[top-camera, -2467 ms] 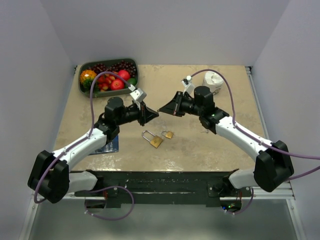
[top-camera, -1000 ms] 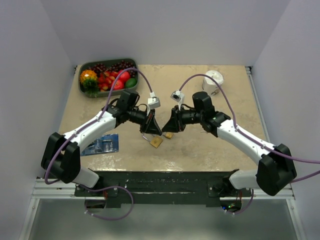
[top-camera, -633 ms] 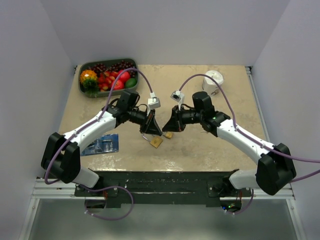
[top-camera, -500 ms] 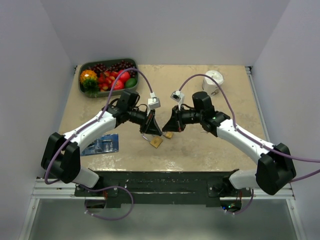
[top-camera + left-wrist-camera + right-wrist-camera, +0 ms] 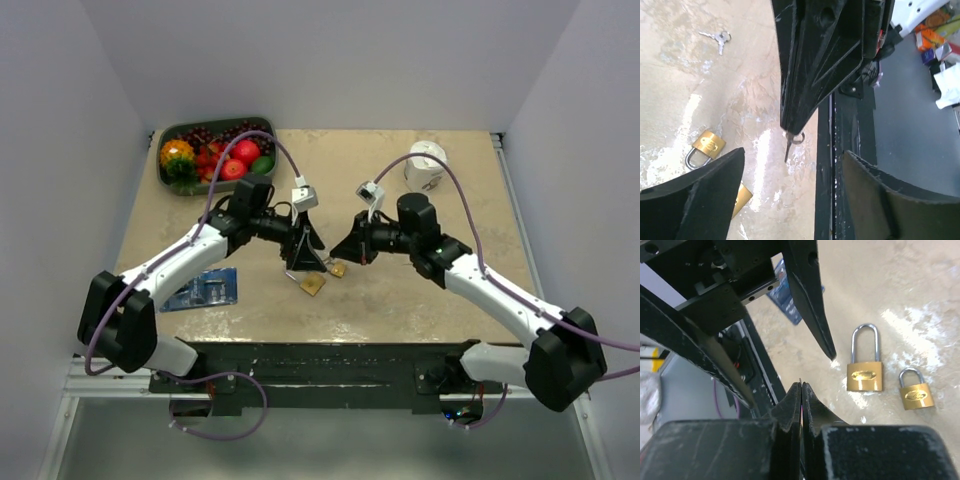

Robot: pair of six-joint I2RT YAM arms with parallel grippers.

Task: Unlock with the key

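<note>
The key (image 5: 788, 149) is a thin silvery blade with a small ring, hanging from the tip of my right gripper (image 5: 790, 129), which is shut on it. In the right wrist view only a sliver of the key (image 5: 800, 381) shows above the closed right gripper (image 5: 801, 385). My left gripper (image 5: 792, 165) stands open just below it, its fingers (image 5: 715, 185) wide apart on either side of the key and not touching it. From above, the left gripper (image 5: 307, 264) and right gripper (image 5: 337, 252) meet over two brass padlocks, a larger one (image 5: 865, 374) and a smaller one (image 5: 913, 395).
A green tray of fruit (image 5: 266, 128) sits at the back left and a white object (image 5: 424, 165) at the back right. A blue packet (image 5: 205, 288) lies front left. Spare keys (image 5: 717, 38) lie on the table. The black front rail (image 5: 832, 175) is close by.
The left gripper has opened and let go of the key. The right gripper has shut on it and drawn back slightly to the right.
</note>
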